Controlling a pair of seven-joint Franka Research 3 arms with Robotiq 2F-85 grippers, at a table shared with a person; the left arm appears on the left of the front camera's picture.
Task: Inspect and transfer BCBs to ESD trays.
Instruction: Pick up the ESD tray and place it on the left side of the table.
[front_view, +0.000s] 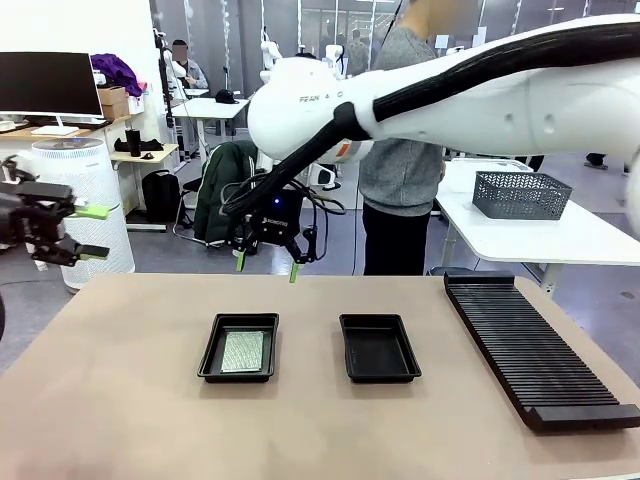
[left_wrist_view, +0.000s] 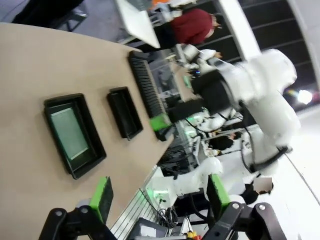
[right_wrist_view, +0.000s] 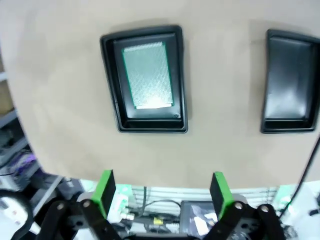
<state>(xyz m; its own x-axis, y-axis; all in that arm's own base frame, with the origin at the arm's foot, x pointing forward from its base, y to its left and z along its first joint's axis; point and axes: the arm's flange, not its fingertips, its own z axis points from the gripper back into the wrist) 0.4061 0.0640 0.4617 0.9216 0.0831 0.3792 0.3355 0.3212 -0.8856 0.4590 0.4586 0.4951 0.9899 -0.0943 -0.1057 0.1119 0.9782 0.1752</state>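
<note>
Two black ESD trays sit side by side on the tan table. The left tray (front_view: 238, 347) (left_wrist_view: 74, 134) (right_wrist_view: 145, 77) holds a pale green BCB (front_view: 243, 351) (left_wrist_view: 69, 132) (right_wrist_view: 148, 74) lying flat. Nothing lies in the right tray (front_view: 379, 348) (left_wrist_view: 124, 112) (right_wrist_view: 290, 80). My right gripper (front_view: 268, 262) (right_wrist_view: 163, 186) hangs open above the table's far edge, behind the left tray, with nothing between its fingers. At the far left, off the table, my left gripper (front_view: 88, 231) (left_wrist_view: 159, 196) is open too and holds nothing.
A long black ribbed slotted rack (front_view: 534, 347) (left_wrist_view: 147, 83) lies along the table's right side. A grey mesh basket (front_view: 521, 194) stands on a white table behind it. A person (front_view: 402, 150) stands at the far side, behind my right arm.
</note>
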